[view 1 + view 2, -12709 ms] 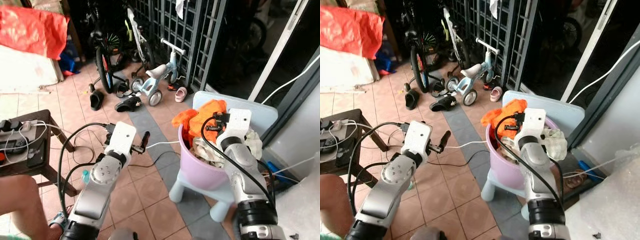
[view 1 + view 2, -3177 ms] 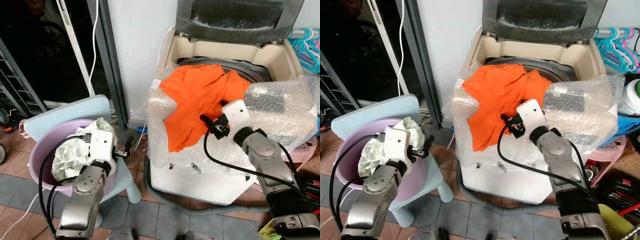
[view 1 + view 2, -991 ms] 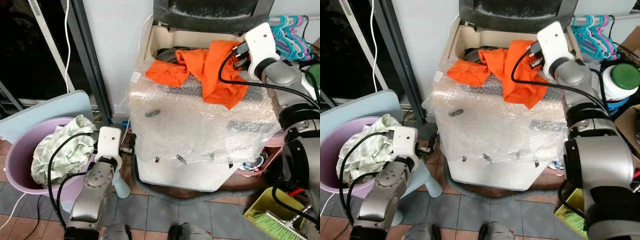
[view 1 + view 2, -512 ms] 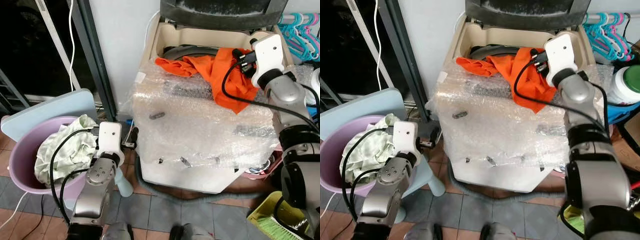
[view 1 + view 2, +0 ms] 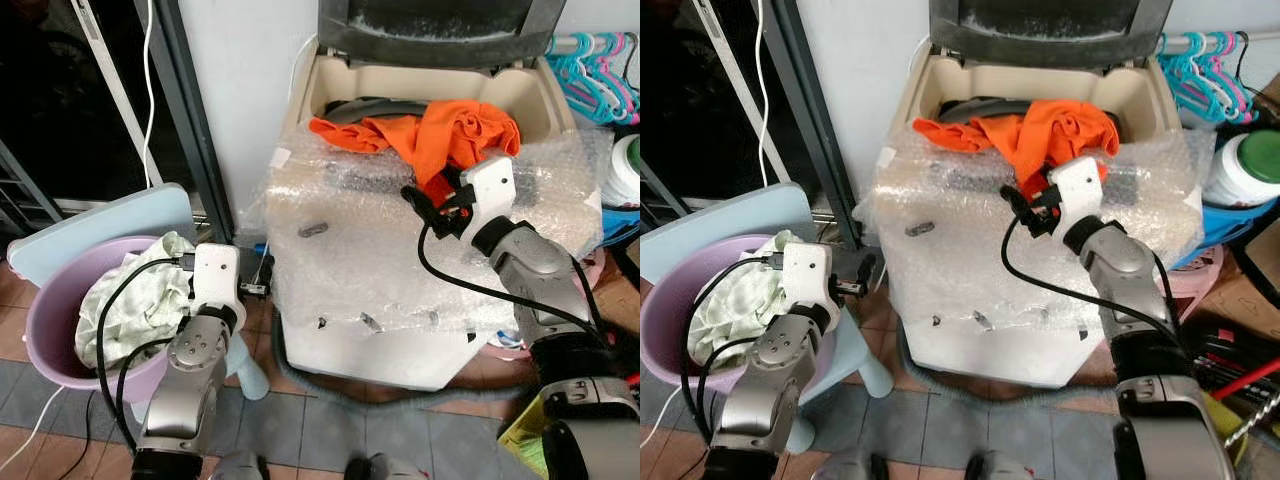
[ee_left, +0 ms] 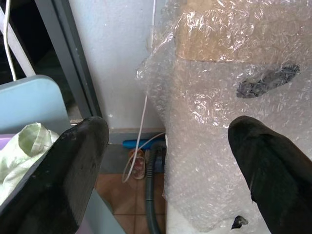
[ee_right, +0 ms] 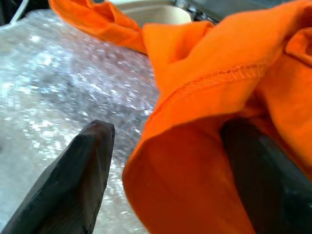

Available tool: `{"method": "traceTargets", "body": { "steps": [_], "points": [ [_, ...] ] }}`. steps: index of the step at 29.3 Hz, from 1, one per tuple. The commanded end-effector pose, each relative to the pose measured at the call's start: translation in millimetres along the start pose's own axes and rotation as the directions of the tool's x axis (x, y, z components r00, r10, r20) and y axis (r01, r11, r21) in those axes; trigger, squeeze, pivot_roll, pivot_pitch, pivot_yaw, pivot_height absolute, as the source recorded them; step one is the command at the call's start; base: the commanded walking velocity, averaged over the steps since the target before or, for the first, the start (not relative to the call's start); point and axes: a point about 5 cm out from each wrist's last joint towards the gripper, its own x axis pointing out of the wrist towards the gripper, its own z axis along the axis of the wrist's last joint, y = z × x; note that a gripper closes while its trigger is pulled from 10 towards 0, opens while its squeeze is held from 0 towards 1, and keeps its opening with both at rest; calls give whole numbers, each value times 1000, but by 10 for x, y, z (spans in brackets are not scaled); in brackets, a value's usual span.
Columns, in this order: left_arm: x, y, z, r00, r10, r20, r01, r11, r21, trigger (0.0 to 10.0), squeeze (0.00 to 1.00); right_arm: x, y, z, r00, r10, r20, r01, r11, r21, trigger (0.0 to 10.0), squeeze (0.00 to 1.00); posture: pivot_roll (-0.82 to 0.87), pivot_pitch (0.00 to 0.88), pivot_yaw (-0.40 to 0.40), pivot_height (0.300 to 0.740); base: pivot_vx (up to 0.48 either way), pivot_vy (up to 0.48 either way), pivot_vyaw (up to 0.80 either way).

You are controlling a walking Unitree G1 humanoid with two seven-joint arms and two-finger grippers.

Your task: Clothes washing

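Note:
An orange garment [image 5: 445, 130] lies bunched over the front rim of the open top-loading washing machine [image 5: 400, 290], which is wrapped in bubble wrap. My right gripper [image 5: 428, 205] hovers over the wrapped top just in front of the garment. Its fingers [image 7: 83, 180] stand open, and a hanging orange fold sits between them. My left gripper [image 5: 258, 278] is open and holds nothing. It is low beside the machine's left front corner, next to a purple basin [image 5: 45, 345] of pale green and white clothes [image 5: 130, 305].
The basin rests on a light blue chair [image 5: 110, 215]. A dark doorway with a grey frame [image 5: 185, 120] lies to the left. Turquoise hangers [image 5: 600, 60], a white jar with a green lid [image 5: 1240, 165] and floor clutter crowd the right. A grey hose [image 5: 330, 385] runs under the machine.
My right gripper has drawn back from the machine's rim toward the front of the wrapped top, now open, with the orange garment left lying on the rim. The left arm has barely moved.

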Motion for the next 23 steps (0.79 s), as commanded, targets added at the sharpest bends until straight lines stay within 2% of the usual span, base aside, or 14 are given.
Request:
{"method": "traceTargets", "body": {
  "steps": [1, 3, 5, 6, 8, 9, 12, 14, 16, 18, 20, 21, 23],
  "points": [
    [7, 10, -14, 1000, -2, -7, 2, 1000, 10, 10000, 0, 43, -105, 15, 996, -85, -31, 85, 996, -13, 10000, 1000, -87, 0, 14, 740, 0, 0, 0],
    [4, 14, -15, 1000, 0, -7, 0, 1000, 13, 10000, 0, 71, -186, 161, 988, -151, 24, 152, 988, -17, 10000, 1000, -78, 0, 12, 740, 0, 0, 0],
    [1, 20, -15, 1000, 3, -8, -3, 1000, 14, 10000, 0, 74, -270, 309, 972, -220, 85, 219, 976, 24, 10000, 1000, -76, 0, 11, 740, 0, 0, 0],
    [-4, 27, -17, 1000, 6, -8, -6, 1000, 15, 10000, 0, 54, -362, 479, 943, -289, 163, 279, 957, 86, 10000, 1000, -73, 0, 9, 740, 0, 0, 0],
    [-6, 30, -18, 1000, 7, -9, -7, 1000, 16, 10000, 0, 40, -399, 539, 929, -317, 191, 300, 947, 112, 10000, 1000, -73, 0, 9, 740, 0, 0, 0],
    [-9, 34, -25, 1000, 9, -10, -9, 1000, 17, 10000, 0, -6, -487, 636, 892, -383, 240, 345, 920, 184, 10000, 1000, -73, 0, 9, 740, 0, 0, 0],
    [-7, 31, -28, 1000, 8, -12, -8, 1000, 19, 10000, 0, -32, -547, 660, 868, -430, 250, 381, 898, 221, 10000, 1000, -73, 0, 10, 740, 0, 0, 0],
    [-4, 28, -25, 1000, 8, -11, -8, 1000, 20, 10000, 0, -51, -550, 650, 861, -441, 252, 398, 894, 205, 10000, 1000, -76, 0, 11, 740, 0, 0, 0],
    [2, 23, -17, 1000, 8, -8, -8, 1000, 20, 10000, 0, -114, -531, 649, 849, -450, 277, 430, 893, 132, 10000, 1000, -76, 0, 11, 740, 0, 0, 0],
    [3, 24, -10, 1000, 8, -3, -8, 1000, 19, 10000, 0, -165, -507, 650, 841, -455, 294, 443, 890, 109, 10000, 1000, -78, 0, 13, 740, 0, 0, 0],
    [4, 25, -5, 1000, 8, 1, -8, 1000, 19, 10000, 0, -209, -465, 653, 837, -449, 311, 443, 892, 94, 10000, 1000, -79, 0, 14, 740, 0, 0, 0],
    [6, 23, 11, 1000, 7, 12, -7, 1000, 13, 10000, 0, -251, -419, 644, 837, -437, 329, 449, 892, 44, 10000, 1000, -80, 0, 14, 740, 0, 0, 0],
    [9, 21, 24, 1000, 8, 19, -8, 1000, 9, 10000, 0, -290, -351, 618, 844, -414, 341, 441, 897, -2, 10000, 1000, -82, 0, 14, 740, 0, 0, 0]
  ]
}}
